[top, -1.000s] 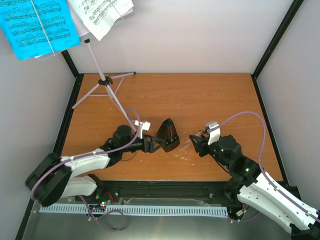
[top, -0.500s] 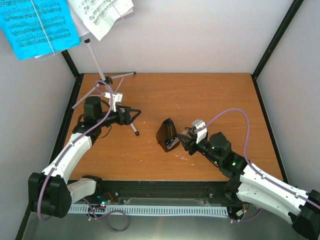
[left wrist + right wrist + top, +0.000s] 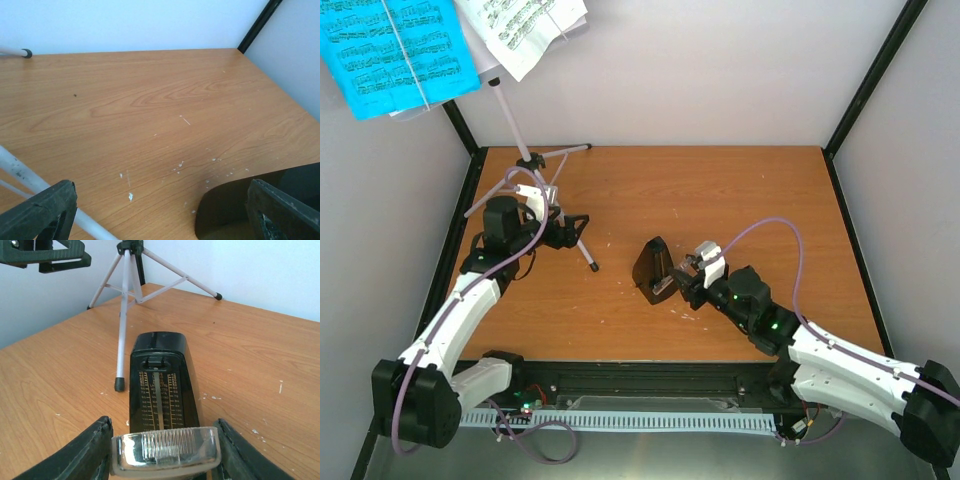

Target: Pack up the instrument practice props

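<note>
The black pyramid metronome (image 3: 653, 266) stands upright mid-table, its scale face (image 3: 161, 385) turned to my right wrist camera. My right gripper (image 3: 686, 274) is shut on the clear cover (image 3: 166, 449), held sideways just in front of the metronome's base. The silver tripod music stand (image 3: 530, 160) stands at the far left. Blue music sheets (image 3: 388, 50) and white music sheets (image 3: 520, 28) sit on its tray at the top. My left gripper (image 3: 576, 228) is open over the stand's near leg (image 3: 20, 172), which passes just inside the left finger (image 3: 42, 210).
Black frame posts (image 3: 865, 85) and white walls close in the table (image 3: 740, 200) at the back and sides. Another tripod leg's foot (image 3: 24, 52) rests near the back wall. My two grippers lie well apart, only the right one at the metronome.
My left arm has left the metronome and swung left and back to the tripod's near leg, jaws wide. My right gripper has brought the clear cover up to the metronome.
</note>
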`<state>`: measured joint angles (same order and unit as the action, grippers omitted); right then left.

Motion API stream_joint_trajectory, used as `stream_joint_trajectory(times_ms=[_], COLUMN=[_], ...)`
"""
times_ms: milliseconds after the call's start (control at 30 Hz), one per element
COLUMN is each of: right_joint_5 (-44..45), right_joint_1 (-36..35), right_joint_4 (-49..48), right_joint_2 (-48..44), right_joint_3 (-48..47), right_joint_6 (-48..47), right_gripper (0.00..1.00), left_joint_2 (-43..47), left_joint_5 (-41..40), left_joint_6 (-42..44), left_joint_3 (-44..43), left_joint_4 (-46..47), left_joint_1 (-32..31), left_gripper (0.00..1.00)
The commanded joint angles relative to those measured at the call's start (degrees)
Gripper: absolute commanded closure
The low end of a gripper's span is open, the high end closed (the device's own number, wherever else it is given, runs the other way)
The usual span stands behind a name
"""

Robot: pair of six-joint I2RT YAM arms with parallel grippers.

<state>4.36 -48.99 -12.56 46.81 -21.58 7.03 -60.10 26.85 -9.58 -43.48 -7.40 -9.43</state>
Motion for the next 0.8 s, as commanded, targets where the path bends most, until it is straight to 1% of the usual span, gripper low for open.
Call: stream_joint_trajectory(times_ms=[0,200,400,767], right_joint_5=[3.5,5.9,9.4,11.1], right_joint_1=[-1.1,-2.1,-3.7,-5.2], right_joint_4=[-3.4,-5.5,-7.8,-10.3], right_joint_2=[1.3,3.7,6.0,8.6], right_joint_3=[0.8,0.8,0.9,1.0], right_joint_6=[-2.6,-3.2,-3.1,-3.2], right_gripper=[0.65,0.65,0.65,0.65], left_joint_2=[-1.0,-2.7,-2.6,-2.7], left_joint_5=[-2.1,1.0,0.9,1.1], left_joint_6=[2.5,1.7,1.8,1.9], left_joint_3=[-0.7,-1.1,-1.0,-1.0], left_joint_4=[-1.2,-1.0,-0.9,-0.8], left_joint_1=[0.2,0.2,0.2,0.2], left_gripper=[0.07,0.08,0.09,0.09])
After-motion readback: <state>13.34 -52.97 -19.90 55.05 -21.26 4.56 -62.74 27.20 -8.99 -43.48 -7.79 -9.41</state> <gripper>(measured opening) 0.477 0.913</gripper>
